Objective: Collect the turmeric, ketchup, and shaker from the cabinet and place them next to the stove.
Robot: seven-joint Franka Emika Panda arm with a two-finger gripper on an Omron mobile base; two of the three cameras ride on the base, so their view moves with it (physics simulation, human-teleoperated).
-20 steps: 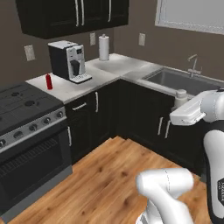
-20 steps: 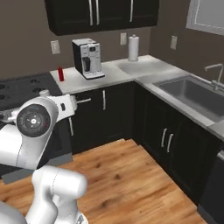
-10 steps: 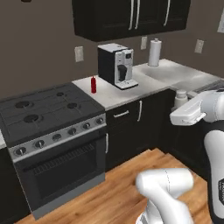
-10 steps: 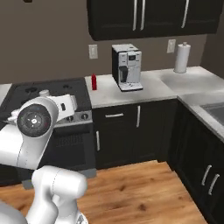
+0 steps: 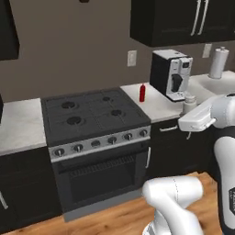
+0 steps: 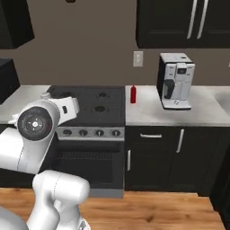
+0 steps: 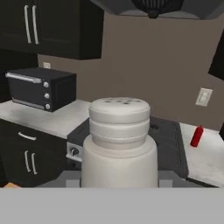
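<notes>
Hand view: one shaker (image 7: 119, 140) sits right up against the camera, so your hand is closed on it, carried in the air short of the stove (image 5: 92, 114). You've got one ketchup (image 5: 142, 92) standing on the counter (image 5: 158, 104) just right of the stove's four burners, and one coffee machine (image 5: 171, 73). Since half a second ago the base has swung, so the stove sits more central in both base views.

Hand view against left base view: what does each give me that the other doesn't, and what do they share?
Hand view: a black toaster oven on the counter beside the stove, and the hood above. Left base view: the coffee machine, paper towel roll and oven door. Both: the stove, the ketchup on the counter beside it, and the shaker.
</notes>
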